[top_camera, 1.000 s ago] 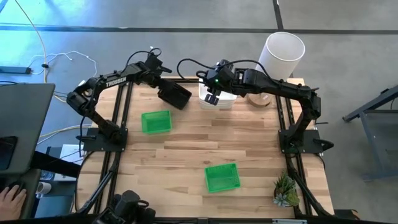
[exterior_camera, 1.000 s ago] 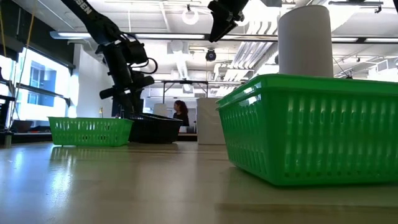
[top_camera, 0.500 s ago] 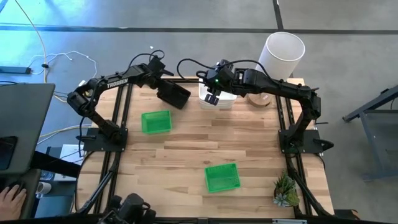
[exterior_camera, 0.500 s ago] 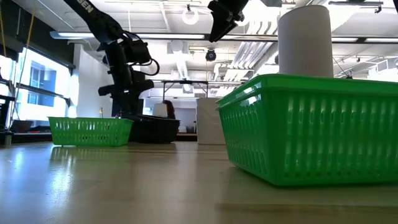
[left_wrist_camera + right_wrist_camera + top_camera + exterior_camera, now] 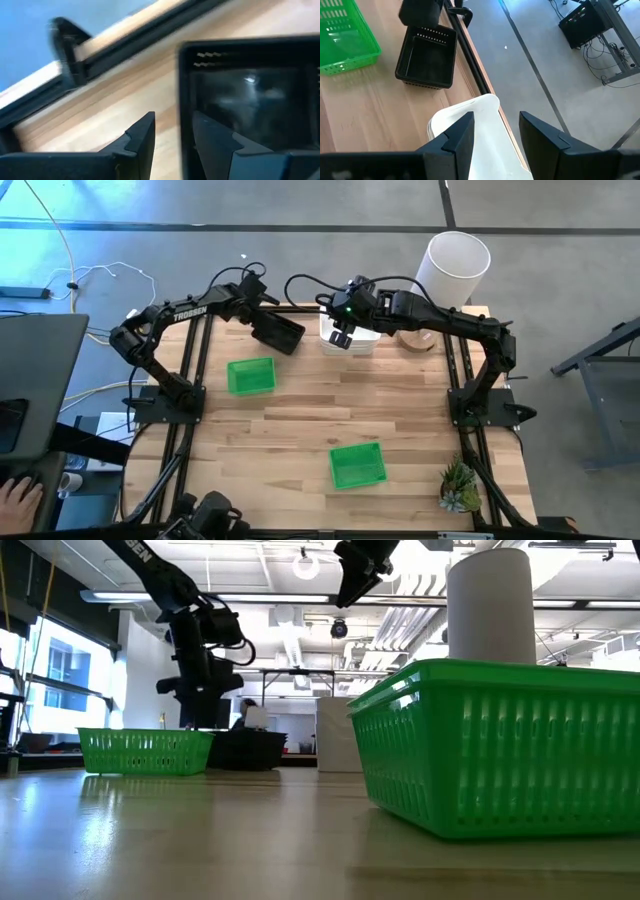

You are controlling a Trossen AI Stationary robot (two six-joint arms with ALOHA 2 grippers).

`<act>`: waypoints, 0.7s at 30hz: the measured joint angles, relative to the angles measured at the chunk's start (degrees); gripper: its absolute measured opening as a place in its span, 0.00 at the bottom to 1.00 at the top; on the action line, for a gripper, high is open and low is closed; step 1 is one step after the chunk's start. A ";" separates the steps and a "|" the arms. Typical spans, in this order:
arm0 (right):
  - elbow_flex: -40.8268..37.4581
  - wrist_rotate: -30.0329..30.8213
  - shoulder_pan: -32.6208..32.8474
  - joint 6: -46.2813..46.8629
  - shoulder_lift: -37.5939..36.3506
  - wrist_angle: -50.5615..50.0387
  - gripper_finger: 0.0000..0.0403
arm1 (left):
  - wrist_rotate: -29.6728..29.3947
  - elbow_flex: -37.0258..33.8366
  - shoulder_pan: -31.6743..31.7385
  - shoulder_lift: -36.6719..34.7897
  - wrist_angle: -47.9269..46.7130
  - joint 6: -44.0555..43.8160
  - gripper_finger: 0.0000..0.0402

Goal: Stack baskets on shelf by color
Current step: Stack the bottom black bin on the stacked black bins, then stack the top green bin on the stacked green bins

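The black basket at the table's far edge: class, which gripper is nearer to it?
Left. The left gripper is at the black basket, its jaws straddling the rim. The right gripper hangs over the white baskets beside it.

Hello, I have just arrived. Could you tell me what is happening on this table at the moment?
The left gripper is at the black basket near the table's far edge, its open fingers astride the basket's rim. The right gripper hangs open above the white basket beside it, not holding it. Two green baskets sit apart on the wooden table: one close to the black basket, the other nearer the front.
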 joint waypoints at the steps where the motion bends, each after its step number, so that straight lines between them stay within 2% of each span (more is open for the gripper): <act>1: 0.00 -0.01 0.02 0.00 0.00 -0.02 0.36 | 1.49 0.00 0.00 -0.33 -0.21 0.84 0.29; 6: 0.00 -1.04 -0.01 -0.06 0.00 -0.87 0.36 | 5.40 0.00 -1.57 -4.72 -2.08 4.33 0.29; 14: 0.00 -3.80 -0.01 -0.20 0.00 -3.91 0.36 | 5.60 0.02 -6.19 -15.73 -8.62 7.48 0.29; 21: 0.00 -10.84 0.04 0.93 0.00 -9.41 0.36 | 6.66 0.02 -10.18 -22.01 -18.71 12.60 0.29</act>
